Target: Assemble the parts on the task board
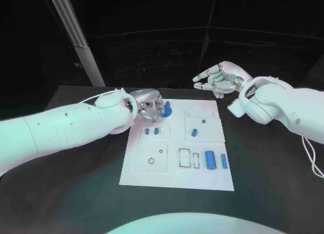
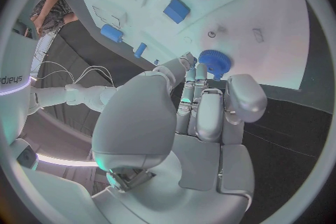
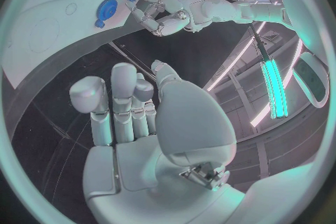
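Left robot hand (image 1: pixel 149 106) fingertips touching blue gear (image 1: pixel 167 111), right robot hand (image 1: pixel 219 78) loosely spread

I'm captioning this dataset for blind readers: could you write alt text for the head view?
The robot's left hand reaches over the far left corner of a white task board on a black table, its fingers at a round blue gear. The right hand hovers past the board's far edge, holding nothing, while smaller blue parts lie across the board.
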{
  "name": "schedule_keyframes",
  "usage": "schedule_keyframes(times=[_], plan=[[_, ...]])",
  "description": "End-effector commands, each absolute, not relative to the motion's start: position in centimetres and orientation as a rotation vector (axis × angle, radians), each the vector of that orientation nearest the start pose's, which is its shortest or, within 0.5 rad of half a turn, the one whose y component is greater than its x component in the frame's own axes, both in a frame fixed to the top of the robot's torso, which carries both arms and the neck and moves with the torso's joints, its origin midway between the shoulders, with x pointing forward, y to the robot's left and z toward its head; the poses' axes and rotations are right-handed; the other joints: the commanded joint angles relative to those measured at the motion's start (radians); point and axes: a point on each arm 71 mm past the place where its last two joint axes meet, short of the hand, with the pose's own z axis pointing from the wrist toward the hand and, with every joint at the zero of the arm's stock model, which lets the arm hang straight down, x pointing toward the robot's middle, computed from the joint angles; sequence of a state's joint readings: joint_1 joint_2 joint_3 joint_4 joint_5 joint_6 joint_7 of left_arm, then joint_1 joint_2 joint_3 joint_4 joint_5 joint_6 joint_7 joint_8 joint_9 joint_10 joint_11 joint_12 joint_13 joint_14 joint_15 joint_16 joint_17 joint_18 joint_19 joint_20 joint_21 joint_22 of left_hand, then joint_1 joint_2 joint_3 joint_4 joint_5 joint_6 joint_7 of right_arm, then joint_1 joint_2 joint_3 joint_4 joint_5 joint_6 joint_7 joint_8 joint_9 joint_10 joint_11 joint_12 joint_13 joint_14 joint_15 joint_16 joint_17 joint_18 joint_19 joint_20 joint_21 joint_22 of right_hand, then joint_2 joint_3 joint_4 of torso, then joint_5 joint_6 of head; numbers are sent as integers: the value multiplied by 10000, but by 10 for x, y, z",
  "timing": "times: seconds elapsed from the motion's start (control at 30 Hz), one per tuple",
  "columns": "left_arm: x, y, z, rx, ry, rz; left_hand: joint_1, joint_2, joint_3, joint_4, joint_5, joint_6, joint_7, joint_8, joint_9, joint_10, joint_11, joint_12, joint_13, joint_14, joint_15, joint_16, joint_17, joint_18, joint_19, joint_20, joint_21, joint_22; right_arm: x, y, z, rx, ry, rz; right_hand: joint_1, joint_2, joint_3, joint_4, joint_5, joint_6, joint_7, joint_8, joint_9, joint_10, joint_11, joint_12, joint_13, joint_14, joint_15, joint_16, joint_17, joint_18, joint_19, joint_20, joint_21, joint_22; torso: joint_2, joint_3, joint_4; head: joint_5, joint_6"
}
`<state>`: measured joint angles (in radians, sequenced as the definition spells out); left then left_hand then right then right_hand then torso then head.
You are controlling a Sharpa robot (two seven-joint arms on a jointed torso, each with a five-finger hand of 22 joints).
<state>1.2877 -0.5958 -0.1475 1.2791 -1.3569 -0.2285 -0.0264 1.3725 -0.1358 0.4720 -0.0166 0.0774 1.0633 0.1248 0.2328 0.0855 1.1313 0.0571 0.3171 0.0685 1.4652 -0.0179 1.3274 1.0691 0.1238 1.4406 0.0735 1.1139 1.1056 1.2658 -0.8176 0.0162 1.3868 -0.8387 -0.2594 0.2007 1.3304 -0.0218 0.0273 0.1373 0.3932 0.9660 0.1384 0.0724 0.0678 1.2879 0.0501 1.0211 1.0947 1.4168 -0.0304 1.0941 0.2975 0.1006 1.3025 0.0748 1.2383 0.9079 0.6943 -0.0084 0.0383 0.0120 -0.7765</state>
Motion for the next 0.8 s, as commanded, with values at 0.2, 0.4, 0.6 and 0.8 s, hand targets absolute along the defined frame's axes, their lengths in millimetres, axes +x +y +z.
schedule_keyframes(times=[0.2, 0.4, 0.6, 0.8], plan=[[522, 152, -197, 2324, 18261, -7137, -153, -36, 58, -14, -27, 66, -15, -81, -9, 79, 2, -129, -6, 215, -93, -23, -44, -205, 76, -13, 100, 58, 525, -223, -133, 2741, 15678, 11095, -87, 22, 2, 64, 38, -15, 36, 16, 5, -26, -7, -4, 14, -74, -16, -30, 12, 199, -34, -11, -55, 11, 21, -1, -22, 43, 2], [523, 156, -199, 2260, 18470, -7023, -185, -48, 58, -9, -19, 70, -12, -105, -17, 89, 6, -169, -8, 212, -91, -29, -69, -208, 77, -13, 110, 72, 525, -223, -134, 2746, 15682, 11088, -87, 22, 2, 64, 38, -15, 36, 16, 5, -26, -7, -4, 14, -74, -16, -30, 12, 199, -34, -11, -55, 11, 24, 7, -42, 23, -41], [525, 159, -201, 2176, 18677, -6798, -197, -54, 56, -7, -18, 73, -11, -112, -20, 93, 7, -181, -8, 208, -90, -37, -89, -209, 77, -12, 113, 76, 525, -223, -134, 2746, 15690, 11093, -81, 30, 19, 65, 46, -6, 34, 22, 7, -13, -9, 17, 23, -64, -18, -30, 44, 198, -26, -12, -59, 11, 22, 9, -42, 23, -78], [528, 162, -203, 2110, 18841, -6595, -203, -54, 57, -6, -17, 73, -11, -117, -22, 94, 7, -189, -8, 205, -89, -46, -110, -210, 77, -12, 116, 81, 525, -223, -134, 2747, 15689, 11091, -81, 30, 19, 65, 46, -6, 34, 22, 7, -13, -9, 17, 23, -64, -18, -30, 44, 198, -26, -12, -59, 11, 16, 8, -27, 48, -113]])
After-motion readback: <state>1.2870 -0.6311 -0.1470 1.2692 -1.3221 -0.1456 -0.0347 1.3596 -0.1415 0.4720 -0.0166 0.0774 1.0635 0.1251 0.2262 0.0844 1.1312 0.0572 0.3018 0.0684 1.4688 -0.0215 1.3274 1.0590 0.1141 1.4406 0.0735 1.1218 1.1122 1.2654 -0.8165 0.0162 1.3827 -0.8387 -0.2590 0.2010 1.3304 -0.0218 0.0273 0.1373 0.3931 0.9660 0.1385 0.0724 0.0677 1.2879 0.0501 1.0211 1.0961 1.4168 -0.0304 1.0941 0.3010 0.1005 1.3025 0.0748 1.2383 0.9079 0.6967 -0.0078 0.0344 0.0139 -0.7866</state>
